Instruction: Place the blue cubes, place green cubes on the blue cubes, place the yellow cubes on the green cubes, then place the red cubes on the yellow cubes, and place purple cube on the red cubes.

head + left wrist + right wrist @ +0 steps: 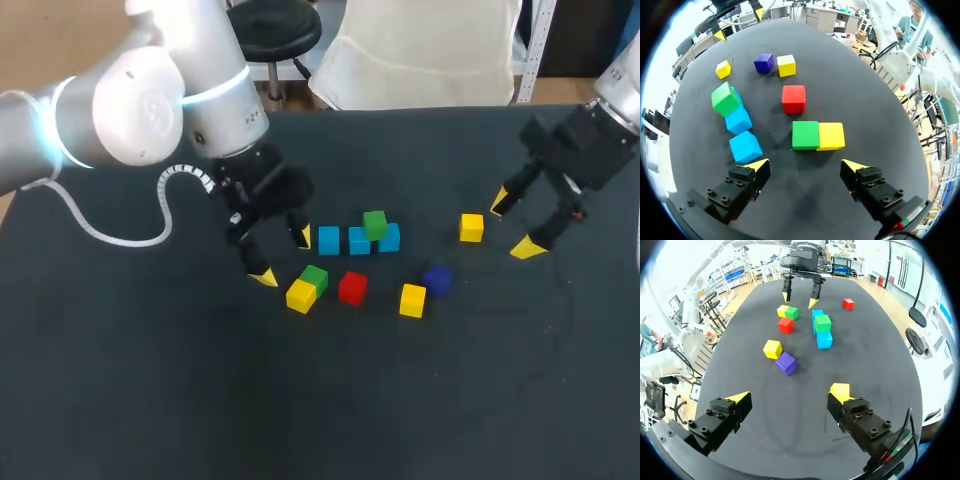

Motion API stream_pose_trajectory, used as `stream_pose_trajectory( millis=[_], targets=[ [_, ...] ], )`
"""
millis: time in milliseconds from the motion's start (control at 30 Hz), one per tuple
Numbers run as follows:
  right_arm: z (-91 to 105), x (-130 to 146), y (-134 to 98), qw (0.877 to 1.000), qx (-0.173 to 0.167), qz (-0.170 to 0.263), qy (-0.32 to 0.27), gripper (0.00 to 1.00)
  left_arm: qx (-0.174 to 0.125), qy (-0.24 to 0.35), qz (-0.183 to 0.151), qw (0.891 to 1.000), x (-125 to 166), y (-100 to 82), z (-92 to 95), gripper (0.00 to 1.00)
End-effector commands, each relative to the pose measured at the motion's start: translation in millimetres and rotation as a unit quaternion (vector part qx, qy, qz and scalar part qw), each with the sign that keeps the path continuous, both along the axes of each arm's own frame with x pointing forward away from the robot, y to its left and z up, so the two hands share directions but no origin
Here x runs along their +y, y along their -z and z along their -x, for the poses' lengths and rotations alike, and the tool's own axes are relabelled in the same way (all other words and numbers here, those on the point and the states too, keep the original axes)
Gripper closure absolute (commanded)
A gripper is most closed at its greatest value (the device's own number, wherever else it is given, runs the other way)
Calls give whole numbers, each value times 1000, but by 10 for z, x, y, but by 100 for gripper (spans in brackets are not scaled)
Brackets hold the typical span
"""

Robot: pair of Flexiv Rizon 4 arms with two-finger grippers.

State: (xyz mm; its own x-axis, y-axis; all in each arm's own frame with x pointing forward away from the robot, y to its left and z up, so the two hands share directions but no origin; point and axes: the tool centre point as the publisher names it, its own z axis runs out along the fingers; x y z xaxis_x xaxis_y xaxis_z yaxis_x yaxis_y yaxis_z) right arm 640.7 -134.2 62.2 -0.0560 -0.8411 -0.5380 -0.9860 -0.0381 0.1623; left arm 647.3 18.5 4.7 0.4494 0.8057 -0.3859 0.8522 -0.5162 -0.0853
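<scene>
Left end effector [805, 164]: fingers apart, empty, low over the counter [805, 210]. The loose green cube [805, 135] is just ahead of it, between the finger lines, with one face touching a yellow cube [831, 136]. It looks light, rigid and smooth-faced: bright green, sharp edges. It would likely slip if pinched off-centre. The yellow neighbour blocks one face, so I'd grip the two free opposite faces, mid-height. The blue cubes [738, 120] sit in a row ahead of the other finger, with the stacked green cube [725, 98] on top. Right end effector [791, 394]: fingers apart, empty.
</scene>
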Motion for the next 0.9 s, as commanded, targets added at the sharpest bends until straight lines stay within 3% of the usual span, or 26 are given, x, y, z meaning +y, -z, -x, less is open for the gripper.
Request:
stream_pose_trajectory(
  millis=[33, 533, 900],
  targets=[
    [-10, -1, 5, 1000, 1, -1, -1, 0, 9, 6, 2, 1000, -8, 50, -34, 6],
    [-10, -1, 5, 1000, 1, -1, -1, 0, 6, 44, -25, 999, -144, 78, -14, 10],
    [-10, -1, 5, 1000, 1, -1, -1, 0, 7, 43, -7, 999, -273, 52, 74, 12]
  ],
)
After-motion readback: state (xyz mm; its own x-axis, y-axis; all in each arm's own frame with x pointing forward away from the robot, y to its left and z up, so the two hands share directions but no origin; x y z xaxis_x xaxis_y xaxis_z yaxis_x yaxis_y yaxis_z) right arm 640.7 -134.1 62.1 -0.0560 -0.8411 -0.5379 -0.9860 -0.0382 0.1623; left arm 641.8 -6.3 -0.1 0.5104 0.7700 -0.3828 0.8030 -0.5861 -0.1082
